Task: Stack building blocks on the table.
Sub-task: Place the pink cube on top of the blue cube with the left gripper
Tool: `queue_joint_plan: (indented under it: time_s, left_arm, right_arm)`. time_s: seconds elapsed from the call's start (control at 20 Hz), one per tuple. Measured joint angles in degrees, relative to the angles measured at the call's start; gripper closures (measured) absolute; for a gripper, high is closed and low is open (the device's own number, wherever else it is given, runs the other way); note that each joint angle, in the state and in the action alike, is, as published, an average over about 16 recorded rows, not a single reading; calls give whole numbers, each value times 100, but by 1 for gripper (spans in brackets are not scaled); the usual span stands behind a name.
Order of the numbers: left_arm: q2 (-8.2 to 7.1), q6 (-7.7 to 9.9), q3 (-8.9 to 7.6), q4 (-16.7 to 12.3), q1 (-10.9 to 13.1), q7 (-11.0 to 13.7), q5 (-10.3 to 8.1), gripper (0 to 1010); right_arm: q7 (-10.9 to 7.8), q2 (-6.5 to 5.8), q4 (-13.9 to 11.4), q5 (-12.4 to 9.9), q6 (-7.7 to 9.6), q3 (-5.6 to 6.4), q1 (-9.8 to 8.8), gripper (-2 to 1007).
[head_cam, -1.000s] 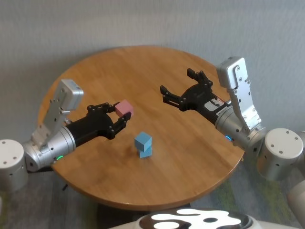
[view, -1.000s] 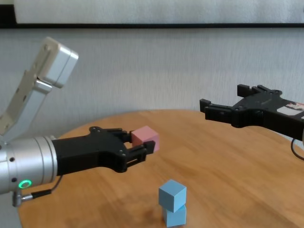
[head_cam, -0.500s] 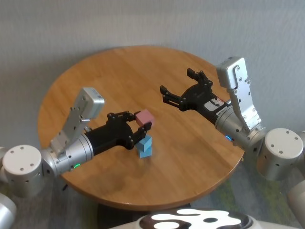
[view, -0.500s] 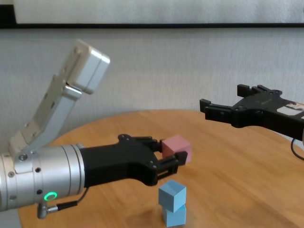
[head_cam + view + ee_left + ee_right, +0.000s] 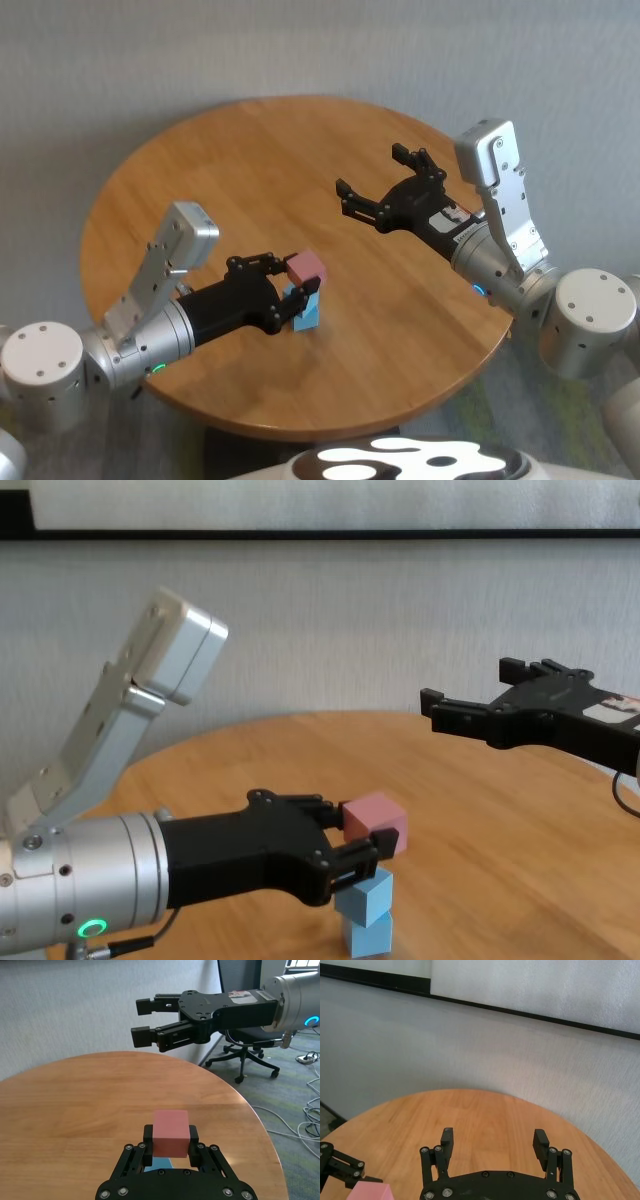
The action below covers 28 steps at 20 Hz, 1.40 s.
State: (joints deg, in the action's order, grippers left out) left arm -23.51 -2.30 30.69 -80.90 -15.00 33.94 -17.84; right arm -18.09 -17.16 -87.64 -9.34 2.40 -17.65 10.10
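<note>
While the left gripper (image 5: 291, 287) is pinching the pink cube (image 5: 306, 269), the third block is hovering over the blue pair.

In the head view, the cube is sitting just above the two stacked blue cubes (image 5: 305, 307) on the table (image 5: 250, 150), probably for lining up before lowering. In the left wrist view, the pink cube (image 5: 170, 1133) is sticking out between the fingertips. In the right wrist view, the right gripper (image 5: 493, 1146) is spread and empty. In the chest view, it (image 5: 472, 706) is waiting well apart, likely to keep clear.
</note>
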Motion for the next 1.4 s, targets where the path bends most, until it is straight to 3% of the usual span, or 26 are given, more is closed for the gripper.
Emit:
queue_joint_plan:
  time_s: [0.4,1.4]
  left_arm:
    - [-69,47,68,66,-32,64,-67,613]
    - [-47,155,189,367,-264,172,-129,613]
  right_arm:
    - [0,0,0,0,0,0,0,0]
    - [0,0,0,0,0,0,0,0]
